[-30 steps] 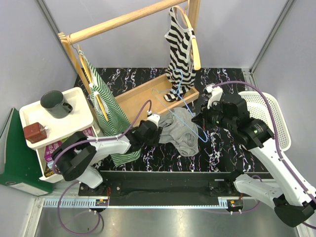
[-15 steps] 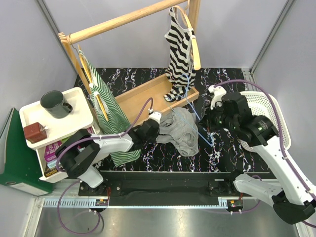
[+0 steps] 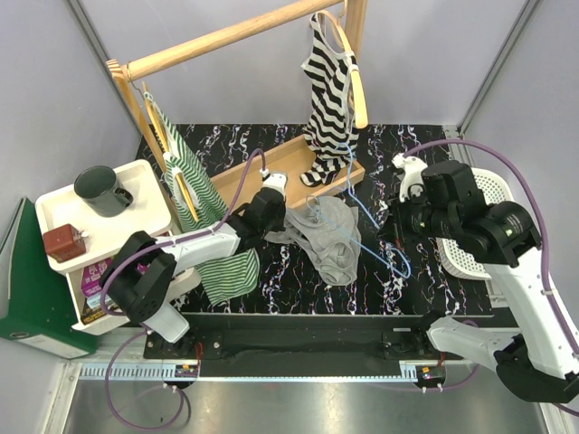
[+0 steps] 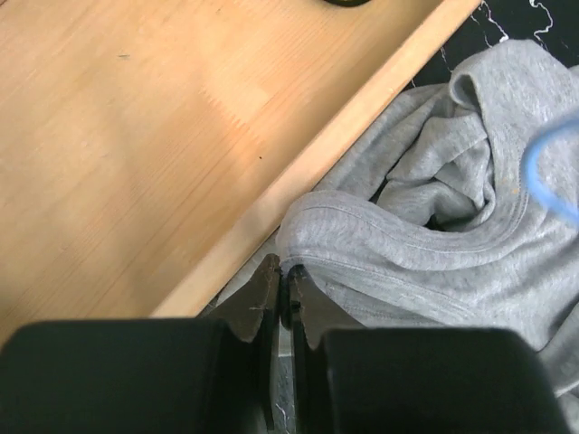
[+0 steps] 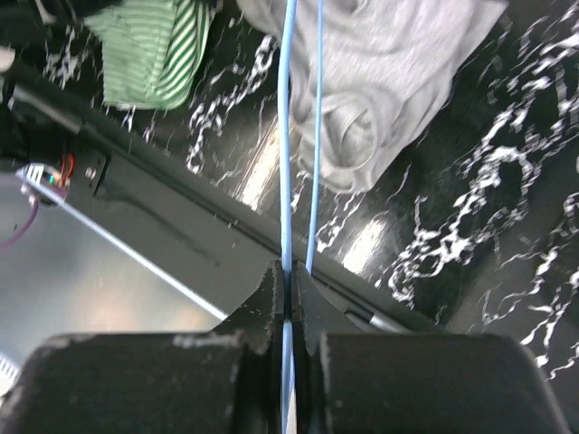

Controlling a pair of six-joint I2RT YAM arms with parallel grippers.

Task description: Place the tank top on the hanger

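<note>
While the left tool [image 4: 283, 276] was pinched tight on a ribbed edge of the tank top [image 4: 425, 253], right against the near lip of the wooden rack base [image 4: 136, 136], the right tool [image 5: 288, 276] was clamped just as hard on the thin blue wire of the hanger [image 5: 289, 136]. And that was the picture: two grips, one on cloth, one on wire! The grey top lay bunched on the black marbled surface [image 3: 298, 287], touching the base's near edge and spilling away from it toward the arms. The hanger ran from the right tool, which hung out beyond the base's right end, and slanted back in toward the base across the heap of grey knit. Whether any of the wire had actually slipped inside the top could not be told. From above it seemed only to cross over the folds.

By my reading, this was the threading step, barely begun: garment gathered, hanger presented, nothing yet seated on a shoulder. The next move looked to call for the left tool to lift its pinched edge off the surface and away from the base, so that a gap showed, and for the right tool to steer the free end of the wire into it. Tricky, that: the knit was crumpled, the straps were lost in the folds, and a thin wire could easily snag the wrong layer.
</note>
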